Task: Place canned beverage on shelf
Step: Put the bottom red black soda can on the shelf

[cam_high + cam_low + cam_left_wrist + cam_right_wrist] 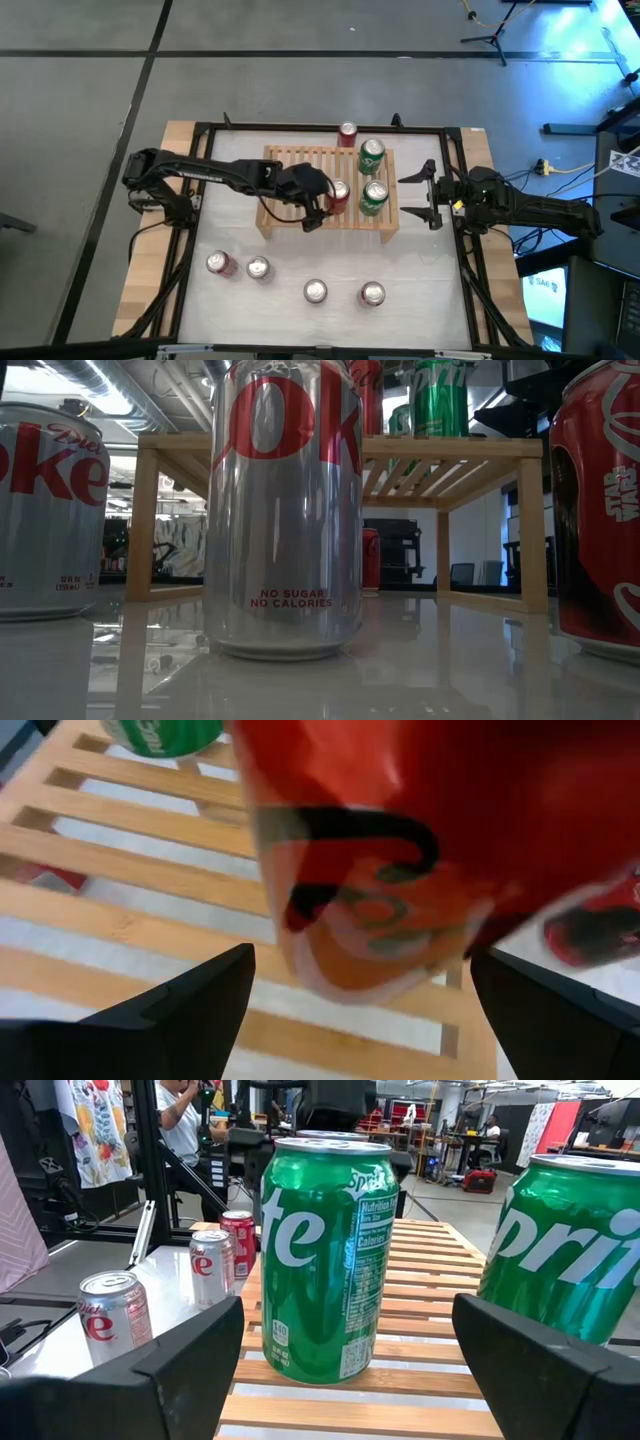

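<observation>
**Left gripper at red can on shelf; eight cans counted**

High view count: two green cans [372, 155] on the shelf [300, 160], one red can [338, 197] on it at the left gripper [320, 208], one red can [347, 133] on the table behind the shelf, four cans in front: two red [219, 263], two silver [316, 291]. Shelf is light wood, slatted top, rectangular. Cans are glossy metal cylinders. Left fingers wide, straddling the red can; contact unclear. Right gripper [425, 195] is open, empty, just beside the shelf's right end.
</observation>
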Tool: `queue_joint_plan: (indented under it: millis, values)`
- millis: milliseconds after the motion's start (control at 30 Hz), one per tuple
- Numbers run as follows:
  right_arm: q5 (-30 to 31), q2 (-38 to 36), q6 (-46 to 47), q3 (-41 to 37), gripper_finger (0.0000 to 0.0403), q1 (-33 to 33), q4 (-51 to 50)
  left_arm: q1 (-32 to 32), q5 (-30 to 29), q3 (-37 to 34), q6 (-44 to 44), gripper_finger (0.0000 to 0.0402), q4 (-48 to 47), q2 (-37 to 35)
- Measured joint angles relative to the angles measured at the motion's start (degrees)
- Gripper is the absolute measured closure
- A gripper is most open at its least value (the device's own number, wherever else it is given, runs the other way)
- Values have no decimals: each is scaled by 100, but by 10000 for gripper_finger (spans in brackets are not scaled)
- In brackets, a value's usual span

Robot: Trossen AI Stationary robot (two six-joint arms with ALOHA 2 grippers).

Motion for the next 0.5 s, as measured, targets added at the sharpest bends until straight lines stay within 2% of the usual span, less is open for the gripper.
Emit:
queue_joint_plan:
  millis: [200,500]
  values:
    - [0,-1,0,0,49,0,2,0,-51,0,0,41,251,198]
    - [0,-2,-2,0,49,0,0,-62,-656,-2,-49,54,622,250]
